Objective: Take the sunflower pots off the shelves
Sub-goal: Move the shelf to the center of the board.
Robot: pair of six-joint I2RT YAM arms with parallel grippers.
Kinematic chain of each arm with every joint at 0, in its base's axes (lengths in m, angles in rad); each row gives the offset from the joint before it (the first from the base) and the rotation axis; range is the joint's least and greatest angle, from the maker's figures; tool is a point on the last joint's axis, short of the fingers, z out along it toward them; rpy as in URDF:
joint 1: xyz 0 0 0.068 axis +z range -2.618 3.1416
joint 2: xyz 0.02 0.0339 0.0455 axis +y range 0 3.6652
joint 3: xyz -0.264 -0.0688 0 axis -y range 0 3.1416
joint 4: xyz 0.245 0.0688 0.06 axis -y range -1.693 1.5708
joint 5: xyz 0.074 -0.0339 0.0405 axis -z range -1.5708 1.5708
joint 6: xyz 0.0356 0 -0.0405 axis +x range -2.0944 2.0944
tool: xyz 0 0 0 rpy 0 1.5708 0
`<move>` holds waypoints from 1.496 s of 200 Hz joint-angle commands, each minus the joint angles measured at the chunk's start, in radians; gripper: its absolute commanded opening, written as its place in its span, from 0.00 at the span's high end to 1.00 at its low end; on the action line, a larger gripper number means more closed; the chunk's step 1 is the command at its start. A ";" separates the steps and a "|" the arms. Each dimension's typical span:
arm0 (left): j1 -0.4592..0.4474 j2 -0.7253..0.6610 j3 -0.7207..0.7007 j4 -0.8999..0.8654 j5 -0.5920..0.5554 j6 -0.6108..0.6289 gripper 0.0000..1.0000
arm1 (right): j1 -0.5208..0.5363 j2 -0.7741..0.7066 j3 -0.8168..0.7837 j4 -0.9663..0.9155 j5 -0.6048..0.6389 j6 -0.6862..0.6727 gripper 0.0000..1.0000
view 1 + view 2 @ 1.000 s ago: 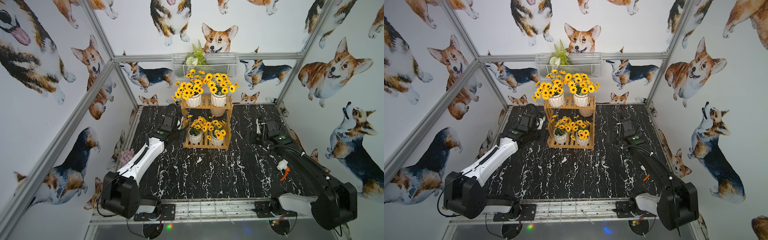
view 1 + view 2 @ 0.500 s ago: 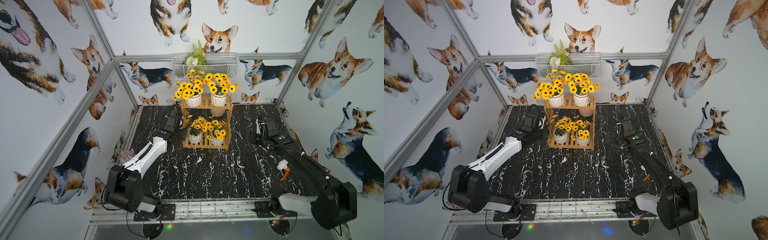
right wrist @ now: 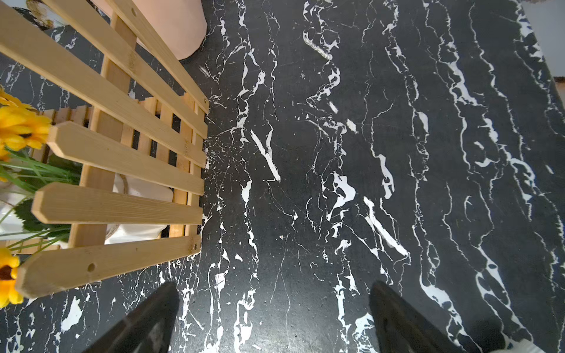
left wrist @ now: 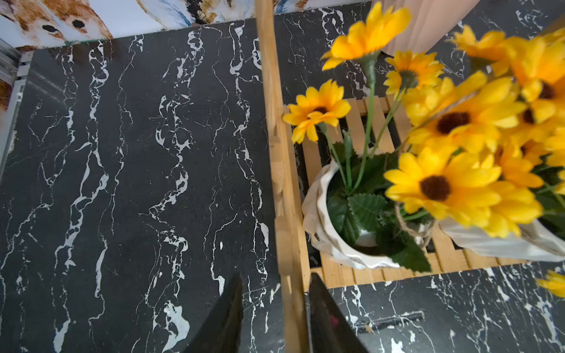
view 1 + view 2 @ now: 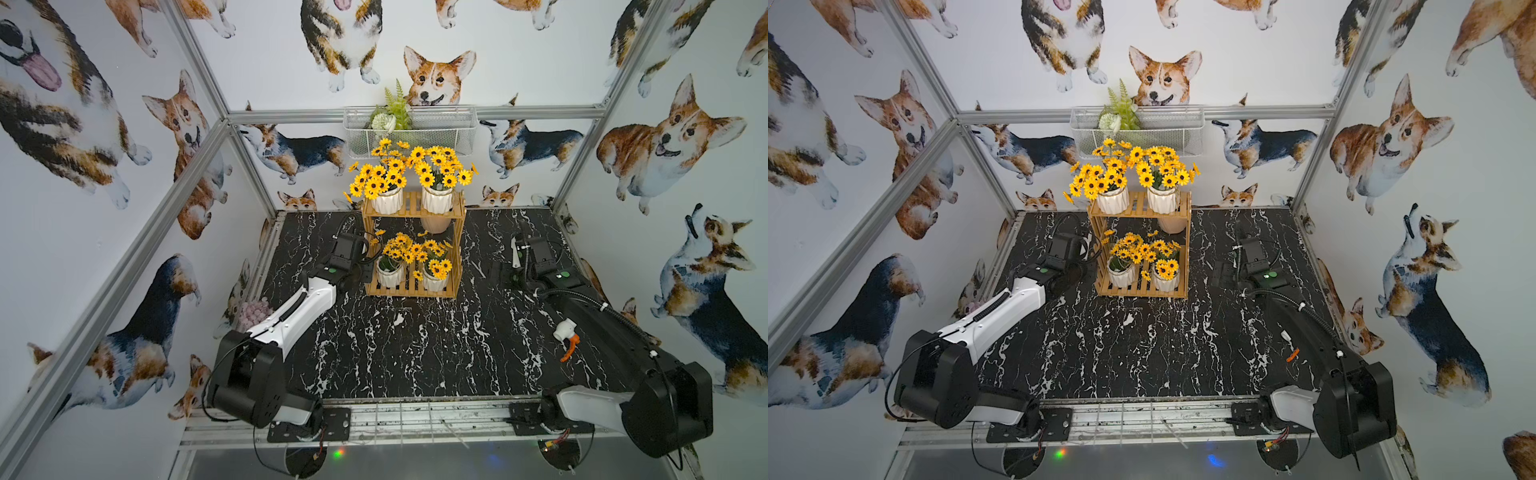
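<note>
Before left gripper (image 4: 274,276), shelf post (image 4: 269,91), sunflower pot (image 4: 318,220)

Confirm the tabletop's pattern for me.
The tabletop is black marble with white veining. It shows best in the right wrist view.

Left end effector (image 4: 275,278) narrowly parted, right end effector (image 3: 275,285) splayed

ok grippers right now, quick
left gripper: open, jaws astride a side post of the shelves, gap showing.
right gripper: wide open, empty.
</note>
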 commanded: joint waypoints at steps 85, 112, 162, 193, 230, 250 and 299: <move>-0.032 -0.040 -0.035 0.041 -0.092 -0.033 0.79 | 0.002 -0.001 -0.006 0.026 -0.005 0.002 0.00; -0.033 -0.042 -0.037 0.039 -0.092 -0.034 0.81 | 0.002 -0.005 -0.009 0.029 -0.005 0.001 0.00; -0.037 -0.042 -0.037 0.036 -0.090 -0.036 0.89 | 0.002 -0.007 -0.012 0.030 -0.004 0.001 0.00; -0.037 -0.058 -0.048 0.037 -0.106 -0.034 1.00 | 0.002 -0.008 -0.015 0.029 -0.002 0.001 0.00; -0.038 -0.073 -0.056 0.029 -0.106 -0.037 1.00 | 0.002 -0.010 -0.019 0.031 -0.004 0.002 0.00; -0.043 -0.085 -0.061 0.027 -0.106 -0.045 1.00 | 0.002 -0.014 -0.020 0.031 -0.003 0.002 0.00; -0.067 -0.140 -0.114 0.072 -0.148 -0.098 1.00 | 0.002 -0.016 -0.022 0.031 -0.004 0.002 0.00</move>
